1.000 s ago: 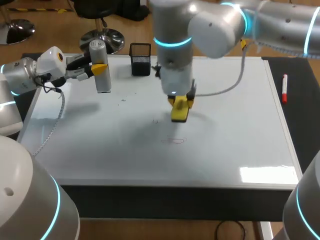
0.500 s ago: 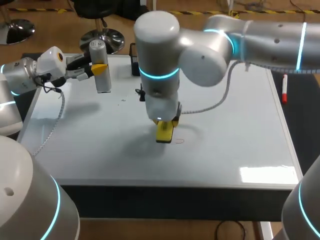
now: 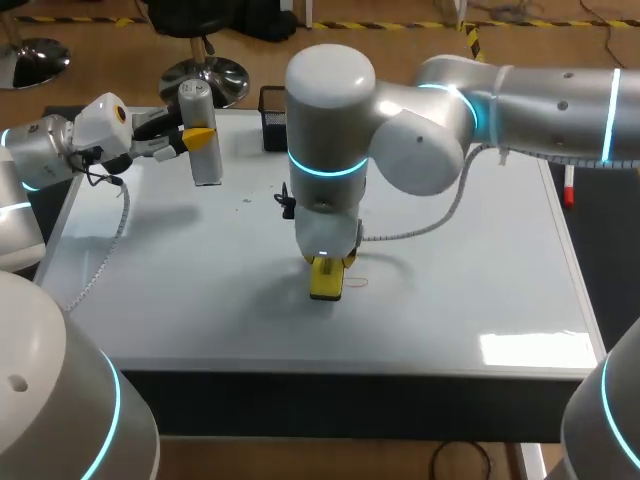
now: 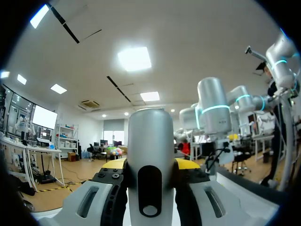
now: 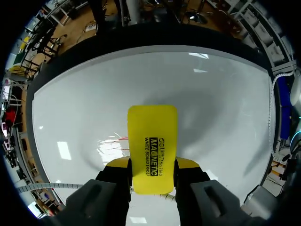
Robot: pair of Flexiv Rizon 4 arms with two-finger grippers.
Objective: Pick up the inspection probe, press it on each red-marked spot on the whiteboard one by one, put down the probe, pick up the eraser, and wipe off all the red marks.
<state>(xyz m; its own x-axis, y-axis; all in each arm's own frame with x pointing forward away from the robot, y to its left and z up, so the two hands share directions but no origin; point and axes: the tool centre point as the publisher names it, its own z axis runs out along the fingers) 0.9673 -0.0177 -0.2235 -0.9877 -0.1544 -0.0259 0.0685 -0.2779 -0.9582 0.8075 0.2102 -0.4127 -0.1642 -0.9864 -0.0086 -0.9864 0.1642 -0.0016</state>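
1. Head view showed the right gripper [image 3: 326, 266] pointing straight down. Its two yellow tips were pinched on the sides of the eraser [image 3: 326, 284].
2. The eraser stuck out just under those fingers. Its bottom face seemed to sit flat on the whiteboard [image 3: 200, 290].
3. A thin red mark [image 3: 357, 282] lay right beside the eraser, on the side away from the left gripper [image 3: 197, 135].
4. In the right wrist view the eraser [image 5: 153, 141] reached out ahead of the right gripper [image 5: 152, 170]. It was a flat, smooth yellow block with round corners and black print. Faint red streaks [image 5: 114, 140] peeked out from beside it on the shiny white board.
5. The left gripper was well apart from the eraser. It squeezed the probe [image 3: 205, 155] from two sides, and the probe stood upright. Its lower end hung under the fingers, well clear of the board.
6. In the left wrist view the probe [image 4: 150, 155] sat between the fingers. It was a smooth, round grey tube with a dark oval slot.
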